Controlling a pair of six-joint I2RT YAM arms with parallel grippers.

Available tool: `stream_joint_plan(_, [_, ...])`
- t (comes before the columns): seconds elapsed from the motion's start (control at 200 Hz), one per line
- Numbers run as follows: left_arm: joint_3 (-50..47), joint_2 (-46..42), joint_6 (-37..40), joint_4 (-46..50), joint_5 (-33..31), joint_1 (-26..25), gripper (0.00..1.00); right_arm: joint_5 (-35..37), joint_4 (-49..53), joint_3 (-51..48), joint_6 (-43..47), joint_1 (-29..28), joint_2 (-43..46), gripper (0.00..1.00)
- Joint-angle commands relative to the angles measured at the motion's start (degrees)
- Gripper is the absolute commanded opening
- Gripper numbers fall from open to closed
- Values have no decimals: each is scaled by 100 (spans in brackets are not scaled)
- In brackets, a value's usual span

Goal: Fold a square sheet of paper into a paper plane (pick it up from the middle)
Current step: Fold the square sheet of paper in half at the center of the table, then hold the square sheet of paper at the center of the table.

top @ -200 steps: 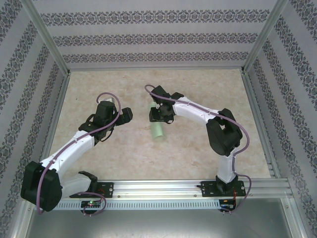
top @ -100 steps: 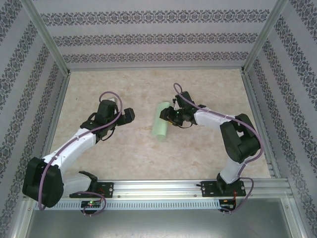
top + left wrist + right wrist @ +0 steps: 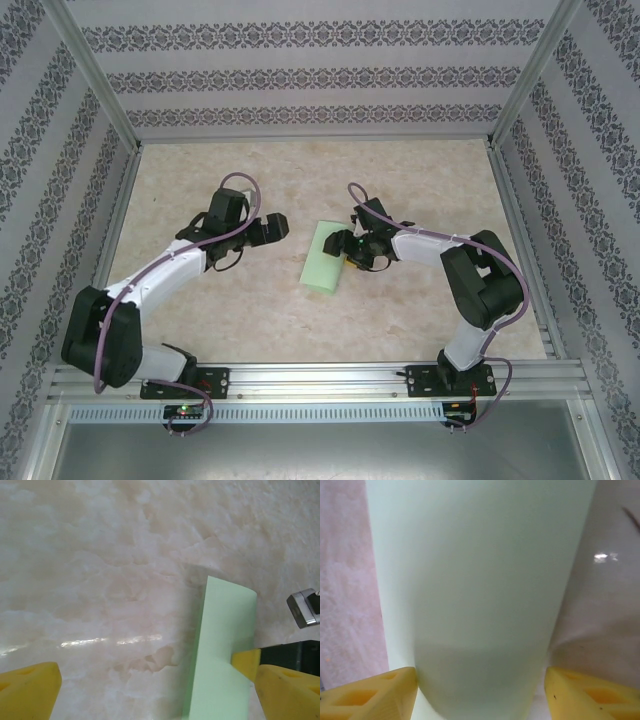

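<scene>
Square sheet of paper (image 3: 322,262): pale green, folded to a strip, flat on the tabletop (image 3: 420,180) mid-scene. Its long axis runs far to near, with the near end tilted slightly left. Right gripper (image 3: 350,252): the nearer one, at the strip's right edge, jaws parted astride it; I see no pinch. Left gripper (image 3: 277,228): spread wide, just left of the strip, holding nothing. I judge the next fold starts from the right.

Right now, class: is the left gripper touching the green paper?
Apart. The top view shows bare table between the open left gripper and the green paper.
</scene>
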State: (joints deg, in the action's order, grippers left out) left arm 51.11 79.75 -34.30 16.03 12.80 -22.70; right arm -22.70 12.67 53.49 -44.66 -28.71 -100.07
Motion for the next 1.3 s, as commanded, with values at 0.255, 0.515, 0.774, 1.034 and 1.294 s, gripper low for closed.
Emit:
stream_joint_plan(0.255, [496, 682, 293, -216, 620, -509, 93, 1282, 1070, 412, 177, -208, 74, 68])
stream_joint_plan(0.515, [645, 860, 257, -153, 675, -508, 82, 1334, 1482, 788, 464, -385, -300, 68])
stream_joint_plan(0.774, [674, 879, 258, -116, 654, -510, 81, 1361, 1319, 597, 305, -312, -215, 69])
stream_joint_plan(1.034, [692, 919, 244, -153, 721, -508, 76, 1289, 1179, 512, 111, -273, -250, 69])
stream_joint_plan(1.294, [672, 920, 222, -189, 746, -513, 71, 1483, 1177, 482, -173, -363, -257, 69])
